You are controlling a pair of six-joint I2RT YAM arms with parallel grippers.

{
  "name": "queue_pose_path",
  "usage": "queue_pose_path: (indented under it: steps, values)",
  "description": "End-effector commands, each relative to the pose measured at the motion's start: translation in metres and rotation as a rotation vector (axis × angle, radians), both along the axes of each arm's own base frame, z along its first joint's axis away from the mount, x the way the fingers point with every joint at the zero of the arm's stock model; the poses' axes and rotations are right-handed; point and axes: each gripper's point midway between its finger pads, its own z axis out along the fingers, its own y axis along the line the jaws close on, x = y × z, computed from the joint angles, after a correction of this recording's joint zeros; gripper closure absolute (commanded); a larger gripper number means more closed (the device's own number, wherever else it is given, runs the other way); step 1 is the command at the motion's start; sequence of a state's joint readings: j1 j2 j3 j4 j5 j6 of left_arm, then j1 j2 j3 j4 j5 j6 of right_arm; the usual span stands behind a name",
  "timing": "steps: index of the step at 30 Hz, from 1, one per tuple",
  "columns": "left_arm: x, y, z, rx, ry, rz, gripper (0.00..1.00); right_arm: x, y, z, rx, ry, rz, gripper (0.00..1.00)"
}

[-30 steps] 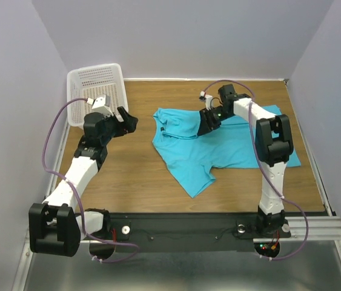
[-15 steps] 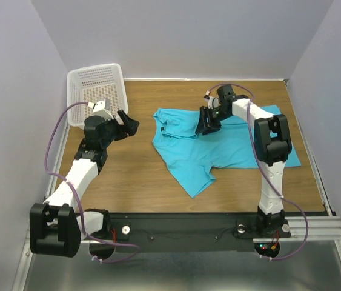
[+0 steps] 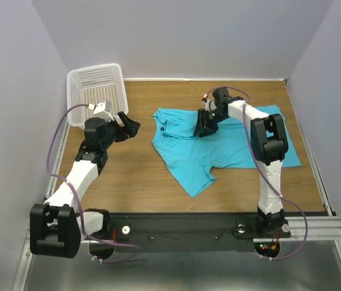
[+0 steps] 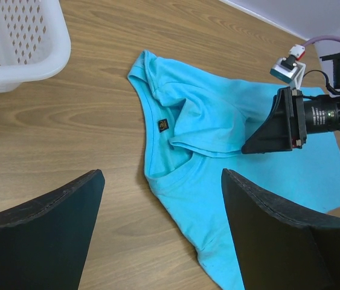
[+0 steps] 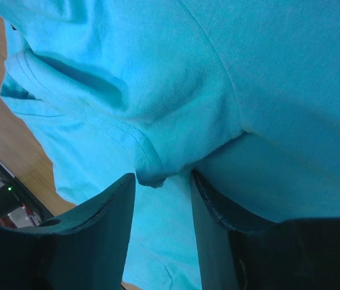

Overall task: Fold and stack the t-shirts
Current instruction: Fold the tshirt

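One turquoise t-shirt (image 3: 225, 148) lies crumpled on the wooden table, collar to the left, with a small dark neck label (image 4: 163, 125). My right gripper (image 3: 201, 128) is low on the shirt's upper part, and its jaws stand apart around a folded hem edge (image 5: 151, 175); cloth lies beneath the right finger (image 5: 218, 205). It also shows in the left wrist view (image 4: 266, 142). My left gripper (image 3: 131, 126) is open and empty, hovering over bare wood left of the collar, with the shirt (image 4: 218, 121) ahead of its fingers.
A white plastic mesh basket (image 3: 94, 88) stands at the back left corner, close behind the left arm; its rim shows in the left wrist view (image 4: 19, 66). Walls enclose the table on three sides.
The right gripper has slid a little to the left over the shirt. The left gripper has come down slightly.
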State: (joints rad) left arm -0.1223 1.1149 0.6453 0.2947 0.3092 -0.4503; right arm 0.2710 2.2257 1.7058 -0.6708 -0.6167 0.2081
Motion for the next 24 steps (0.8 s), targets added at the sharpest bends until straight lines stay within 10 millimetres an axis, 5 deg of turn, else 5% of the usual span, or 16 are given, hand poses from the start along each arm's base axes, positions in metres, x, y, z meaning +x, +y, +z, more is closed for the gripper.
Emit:
queue_pose_path:
  steps: [1,12,24]
  values:
    - [-0.001,-0.001,0.02,-0.018,-0.074,-0.009,0.1,0.006,0.011,0.005,0.01,-0.035,0.003,0.57]
    - [-0.001,-0.002,0.017,-0.028,-0.068,-0.015,0.1,0.0,0.008,0.029,0.019,-0.078,0.002,0.86]
    - [0.005,-0.009,0.01,-0.025,-0.059,-0.057,0.11,-0.011,-0.004,0.041,-0.021,-0.123,-0.014,0.94]
